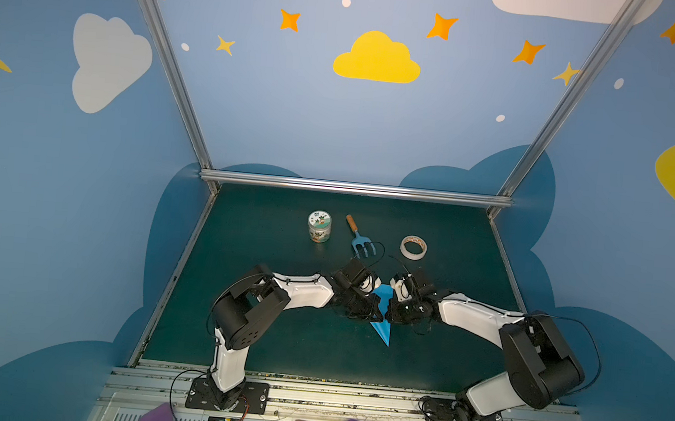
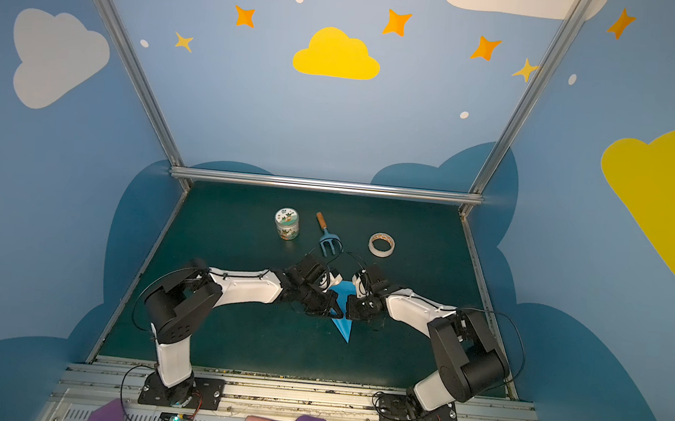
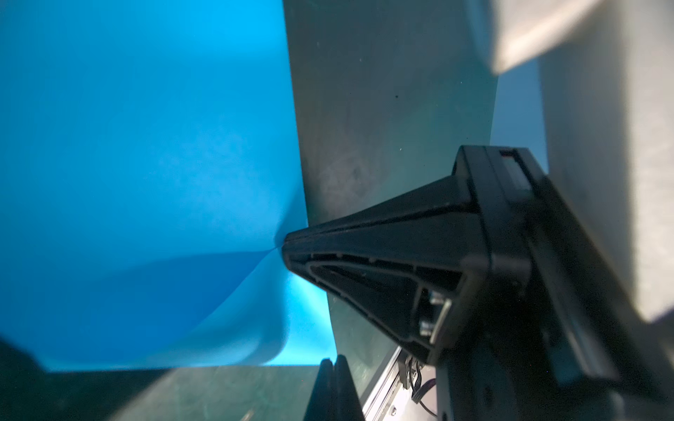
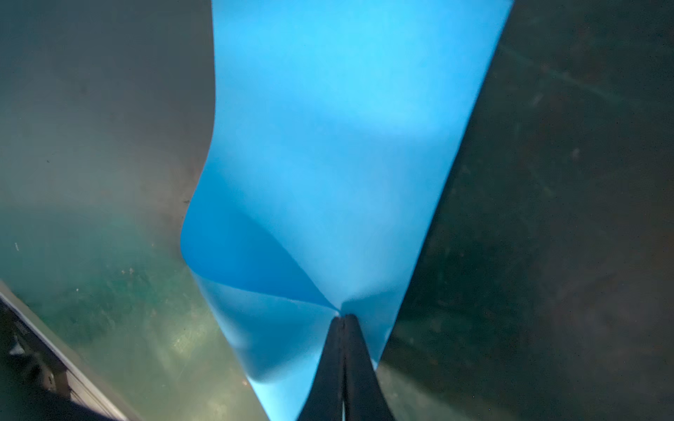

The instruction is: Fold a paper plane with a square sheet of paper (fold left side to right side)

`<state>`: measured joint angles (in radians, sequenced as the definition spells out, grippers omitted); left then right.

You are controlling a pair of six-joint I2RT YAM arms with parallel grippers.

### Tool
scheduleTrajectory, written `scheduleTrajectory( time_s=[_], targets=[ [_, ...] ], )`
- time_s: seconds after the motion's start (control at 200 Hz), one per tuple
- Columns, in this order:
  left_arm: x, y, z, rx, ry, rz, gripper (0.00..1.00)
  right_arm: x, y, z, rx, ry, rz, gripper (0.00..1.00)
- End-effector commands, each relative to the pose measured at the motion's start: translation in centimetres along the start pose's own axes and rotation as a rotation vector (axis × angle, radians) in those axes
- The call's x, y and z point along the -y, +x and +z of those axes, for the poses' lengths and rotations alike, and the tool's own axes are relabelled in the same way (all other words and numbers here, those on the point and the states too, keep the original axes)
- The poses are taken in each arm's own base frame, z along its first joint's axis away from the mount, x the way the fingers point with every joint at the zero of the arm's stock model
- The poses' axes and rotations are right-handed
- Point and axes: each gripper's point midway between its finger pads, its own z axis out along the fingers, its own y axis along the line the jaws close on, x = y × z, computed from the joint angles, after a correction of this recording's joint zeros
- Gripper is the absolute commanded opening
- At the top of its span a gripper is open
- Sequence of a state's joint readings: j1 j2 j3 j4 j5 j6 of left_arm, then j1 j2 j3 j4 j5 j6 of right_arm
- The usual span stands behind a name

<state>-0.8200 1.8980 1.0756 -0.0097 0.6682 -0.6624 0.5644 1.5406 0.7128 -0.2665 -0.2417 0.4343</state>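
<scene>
**Mid-fold, both jaws on the paper**

Left gripper [image 3: 285, 248]: my jaws are closed, tips pinched onto an edge of the paper [image 1: 381, 331]. The blue sheet puckers out from my right gripper's pinch. A darker flap curls up beside it, not lying flat.

The paper sits near the middle of the table [image 1: 274, 339], between my two wrists and partly hidden under them. In both top views it already reads as a narrow pointed shape, not a flat square. I judge the early folds done and the sheet well on its way to a dart.

Pointing: the sharp tip aims toward my bases, leaning a little to the right. The wide end lies on the far side, under my wrists. The long axis runs far to near, not across the table.

Right gripper [image 4: 343, 317]: jaws closed here too, nipping the paper where several creases meet. One layer is raised and bowed on this side as well.

Left to do, as I judge it: bring the lifted left layer across to the right, press the crease flat, then form the wings. Whether the lower layers are creased hard I cannot tell.

The jar [image 1: 319, 226], fork [image 1: 360, 238] and tape roll [image 1: 413, 247] stand on the far side, well clear of the paper
</scene>
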Motion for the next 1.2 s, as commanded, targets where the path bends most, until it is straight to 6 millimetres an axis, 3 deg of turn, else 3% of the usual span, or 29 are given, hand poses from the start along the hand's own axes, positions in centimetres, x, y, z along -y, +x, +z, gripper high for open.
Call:
scheduleTrajectory(
  time_s=[0.0,0.32,0.711,1.191],
  targets=[
    [-0.2,-0.5,0.6,0.005,0.001,0.007,0.04,2.3,2.0,1.4,-0.073,0.089,0.031,0.00],
    [-3.1,-0.6,1.3,0.020,-0.086,-0.004,0.04,2.3,2.0,1.3,-0.073,0.088,0.029,0.00],
    [-7.0,1.0,1.0,0.030,-0.147,-0.062,0.04,2.3,2.0,1.5,-0.079,0.086,0.027,0.00],
    [-12.0,-0.4,-1.8,0.086,-0.217,-0.139,0.04,2.4,2.0,1.5,-0.079,0.090,0.029,0.00]
  ],
)
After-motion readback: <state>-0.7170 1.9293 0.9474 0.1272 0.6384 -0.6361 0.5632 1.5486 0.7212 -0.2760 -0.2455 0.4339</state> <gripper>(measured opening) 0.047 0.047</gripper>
